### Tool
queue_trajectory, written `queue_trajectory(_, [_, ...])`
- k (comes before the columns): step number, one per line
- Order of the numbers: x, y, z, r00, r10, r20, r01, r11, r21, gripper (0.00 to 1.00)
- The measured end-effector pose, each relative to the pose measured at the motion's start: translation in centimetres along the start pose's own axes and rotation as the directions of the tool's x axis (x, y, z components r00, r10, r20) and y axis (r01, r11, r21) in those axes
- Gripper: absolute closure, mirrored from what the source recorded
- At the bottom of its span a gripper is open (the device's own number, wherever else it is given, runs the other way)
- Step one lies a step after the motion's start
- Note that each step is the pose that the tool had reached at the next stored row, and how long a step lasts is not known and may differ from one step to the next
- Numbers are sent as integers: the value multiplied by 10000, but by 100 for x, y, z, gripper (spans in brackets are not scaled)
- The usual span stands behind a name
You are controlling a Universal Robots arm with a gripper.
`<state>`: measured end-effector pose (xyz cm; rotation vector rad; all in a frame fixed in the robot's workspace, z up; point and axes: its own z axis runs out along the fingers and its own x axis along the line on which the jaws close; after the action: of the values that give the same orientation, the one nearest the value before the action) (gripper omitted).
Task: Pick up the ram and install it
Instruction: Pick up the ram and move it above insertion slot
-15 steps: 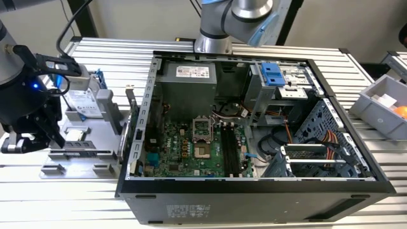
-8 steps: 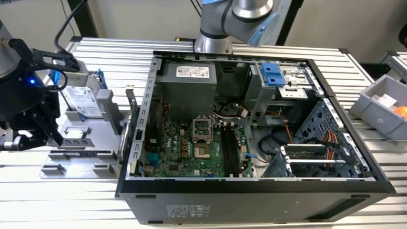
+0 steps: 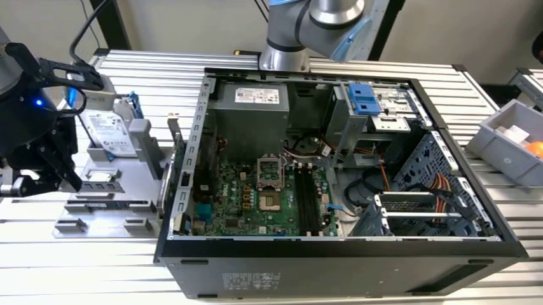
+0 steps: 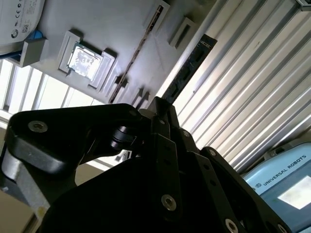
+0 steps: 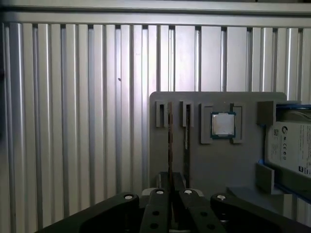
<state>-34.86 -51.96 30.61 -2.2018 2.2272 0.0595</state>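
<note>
The ram (image 5: 170, 145) is a thin stick seen edge-on in the first wrist view, running from the grey fixture (image 5: 214, 165) down into my gripper (image 5: 171, 191). In the second wrist view its dark flat face (image 4: 188, 70) reaches out from my gripper (image 4: 159, 109), whose fingers are closed tight on its near end. It sits a little off the fixture's slots, apparently raised. A second stick (image 5: 187, 138) stands in its slot beside it. In the exterior view my gripper (image 3: 51, 171) hangs over the fixture (image 3: 110, 210), left of the open computer case, whose motherboard has black memory slots (image 3: 307, 200).
On the fixture lie a square silver processor chip (image 5: 222, 124) and a silver hard drive (image 5: 291, 145) in a blue frame. The black case wall (image 3: 182, 184) rises right beside the fixture. A grey bin (image 3: 509, 140) sits at the exterior view's right, on the ribbed table (image 5: 73, 121).
</note>
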Motion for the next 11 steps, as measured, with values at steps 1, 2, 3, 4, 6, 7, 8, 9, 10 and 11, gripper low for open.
queue_trajectory(1, [-1,0,-11,10000,0,0,0,10000,0,100])
queue_trajectory(2, [-1,0,-19,10000,0,0,0,10000,1,100])
queue_trajectory(3, [-1,1,-28,10000,0,1,0,10000,1,100])
queue_trajectory(4, [-1,1,-37,10000,0,0,0,10000,0,100])
queue_trajectory(6, [-2,1,-53,10000,0,1,0,10000,1,100])
queue_trajectory(7, [-2,1,-62,10000,0,0,0,10000,0,100])
queue_trajectory(8, [-2,2,-69,10000,0,0,0,10000,0,100])
queue_trajectory(9, [-3,2,-75,10000,1,1,-1,10000,1,100])
queue_trajectory(10, [-3,2,-82,10000,0,1,0,10000,1,100])
queue_trajectory(11, [-3,2,-89,10000,1,0,-1,10000,0,100])
